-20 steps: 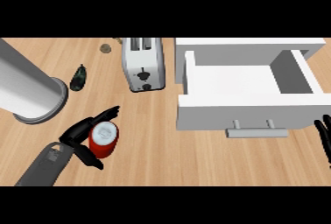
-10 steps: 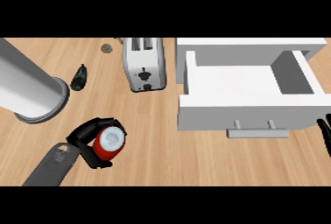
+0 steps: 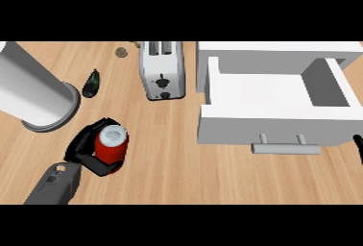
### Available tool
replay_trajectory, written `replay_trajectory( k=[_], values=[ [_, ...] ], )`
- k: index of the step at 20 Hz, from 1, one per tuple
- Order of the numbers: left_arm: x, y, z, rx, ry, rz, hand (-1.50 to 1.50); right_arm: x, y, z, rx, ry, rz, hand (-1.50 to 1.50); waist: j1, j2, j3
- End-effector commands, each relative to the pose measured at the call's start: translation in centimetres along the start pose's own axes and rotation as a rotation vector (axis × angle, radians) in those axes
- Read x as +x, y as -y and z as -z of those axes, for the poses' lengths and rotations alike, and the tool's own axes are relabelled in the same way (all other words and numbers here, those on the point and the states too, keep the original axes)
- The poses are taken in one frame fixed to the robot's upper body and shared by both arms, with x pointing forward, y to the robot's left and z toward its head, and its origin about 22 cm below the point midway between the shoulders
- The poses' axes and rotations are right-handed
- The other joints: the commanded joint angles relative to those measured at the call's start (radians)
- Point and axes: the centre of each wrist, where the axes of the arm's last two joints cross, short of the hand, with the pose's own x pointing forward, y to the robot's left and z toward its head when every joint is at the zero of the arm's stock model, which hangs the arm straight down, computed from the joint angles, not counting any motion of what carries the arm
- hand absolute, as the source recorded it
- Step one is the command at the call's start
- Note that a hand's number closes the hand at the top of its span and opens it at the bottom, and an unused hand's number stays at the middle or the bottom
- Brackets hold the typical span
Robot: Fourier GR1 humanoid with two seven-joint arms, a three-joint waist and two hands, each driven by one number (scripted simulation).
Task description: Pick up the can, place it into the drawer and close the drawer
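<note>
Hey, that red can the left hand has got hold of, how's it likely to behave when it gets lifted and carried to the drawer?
The can looks rigid, so it should probably keep its shape with the left hand curled round it. Its smooth round side may slip or turn in the fingers. If set down on its side it would likely roll; upright in the open drawer it should stand.

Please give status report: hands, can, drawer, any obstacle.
Left robot hand curled round can. Right robot hand barely visible at the edge. Drawer open. Nothing between can and drawer.
</note>
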Motion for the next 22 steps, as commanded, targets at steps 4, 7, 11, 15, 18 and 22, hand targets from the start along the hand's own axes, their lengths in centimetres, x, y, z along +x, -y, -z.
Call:
replay_trajectory(
  k=[4,7,11,15,18,22],
  values=[
    [1.6,1.6,2.7,0.481,0.084,-0.065,1.50,0.4,-0.3,0.1,-0.008,0.012,0.020,-1.50,-0.003,-0.003,0.001],
    [4.8,2.2,3.6,0.461,0.131,-0.055,1.50,-0.8,0.8,0.3,-0.025,0.004,0.016,-1.50,-0.004,-0.002,0.001],
    [7.8,5.8,6.1,0.404,0.132,-0.048,1.50,0.4,-0.4,-0.7,-0.004,0.020,0.004,-1.50,-0.018,0.001,0.000],
    [12.2,6.4,5.8,0.376,0.175,0.015,1.50,1.7,0.5,-0.5,0.013,0.016,0.010,-1.50,-0.015,0.001,0.000],
    [15.7,8.0,6.2,0.343,0.189,0.032,1.50,0.0,0.3,0.4,-0.021,0.019,0.021,-1.50,-0.012,0.001,0.000],
    [18.5,10.8,9.3,0.319,0.186,0.028,1.50,1.1,1.9,-0.1,-0.007,0.012,-0.003,-1.50,-0.024,0.003,0.000]
  ],
)
